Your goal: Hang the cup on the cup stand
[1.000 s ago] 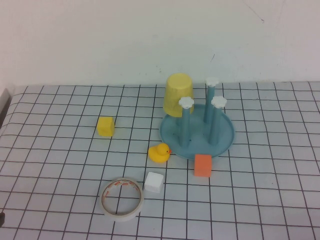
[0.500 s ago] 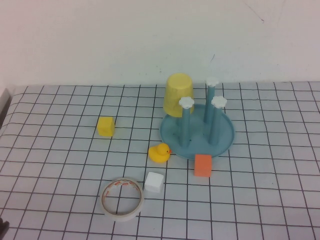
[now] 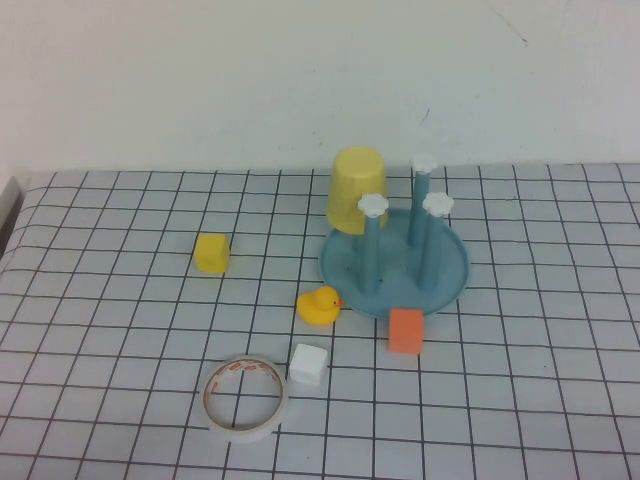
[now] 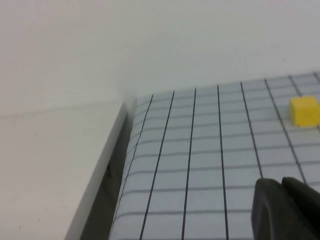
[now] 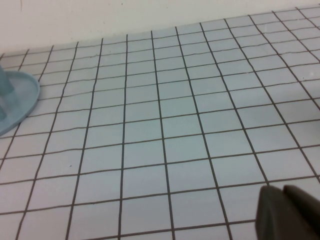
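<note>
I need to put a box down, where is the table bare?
Bare grid right of the cup stand and left of the yellow cube. Crowded around duck, tape roll, white cube, orange cube. Left gripper, right gripper: shut, at the near edge.

Your high cam sits raised on the robot's side, angled down over the whole table (image 3: pixel 560 400). Both wrist cams ride low and close over the grid; the right one shares the cup stand (image 5: pixel 20 100) rim with it, the left one the yellow cube (image 4: pixel 305 111).
</note>
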Motion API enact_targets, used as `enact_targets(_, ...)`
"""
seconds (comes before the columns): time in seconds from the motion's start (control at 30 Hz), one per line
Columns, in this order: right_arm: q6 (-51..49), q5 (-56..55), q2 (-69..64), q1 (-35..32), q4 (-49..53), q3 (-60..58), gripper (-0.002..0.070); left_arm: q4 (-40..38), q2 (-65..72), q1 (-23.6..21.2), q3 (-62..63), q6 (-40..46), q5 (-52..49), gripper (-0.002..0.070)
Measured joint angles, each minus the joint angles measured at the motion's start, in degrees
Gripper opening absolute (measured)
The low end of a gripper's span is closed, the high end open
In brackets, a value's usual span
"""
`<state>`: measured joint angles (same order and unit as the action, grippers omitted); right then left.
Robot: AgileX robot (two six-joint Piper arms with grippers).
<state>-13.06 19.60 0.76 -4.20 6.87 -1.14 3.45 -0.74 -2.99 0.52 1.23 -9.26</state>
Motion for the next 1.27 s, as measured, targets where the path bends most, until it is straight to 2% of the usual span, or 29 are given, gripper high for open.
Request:
enact_targets(0.27, 0.0, 0.0, 0.0, 0.0, 0.0, 0.0, 0.0001, -2.94, -0.03, -0.18, -1.65, 1.8, -2.02, -0.0002)
enact_targets(0.43, 0.0, 0.0, 0.0, 0.0, 0.0, 0.0, 0.0001, -6.09, -0.03, -0.18, -1.65, 8.0, -6.81, -0.0002)
enact_targets(0.67, 0.0, 0.05, 0.0, 0.0, 0.0, 0.0, 0.0001, -6.91, -0.03, -0.18, -1.54, 10.63, -8.09, -0.0002)
enact_targets(0.77, 0.0, 0.05, 0.0, 0.0, 0.0, 0.0, 0.0001, -7.15, -0.03, 1.27, -1.54, 11.77, -8.18, -0.0002)
enact_targets(0.93, 0.0, 0.05, 0.0, 0.0, 0.0, 0.0, 0.0001, -7.66, -0.03, 6.19, -1.54, 12.21, -8.22, -0.0002)
enact_targets(1.03, 0.0, 0.05, 0.0, 0.0, 0.0, 0.0, 0.0001, -7.79, -0.03, 6.79, -1.54, 10.48, -8.22, -0.0002)
enact_targets(1.17, 0.0, 0.05, 0.0, 0.0, 0.0, 0.0, 0.0001, -6.51, -0.03, 6.79, -1.54, 2.57, -8.22, -0.0002)
enact_targets(1.27, 0.0, 0.05, 0.0, 0.0, 0.0, 0.0, 0.0001, -5.57, -0.03, 6.79, -1.54, -0.32, -8.22, -0.0002)
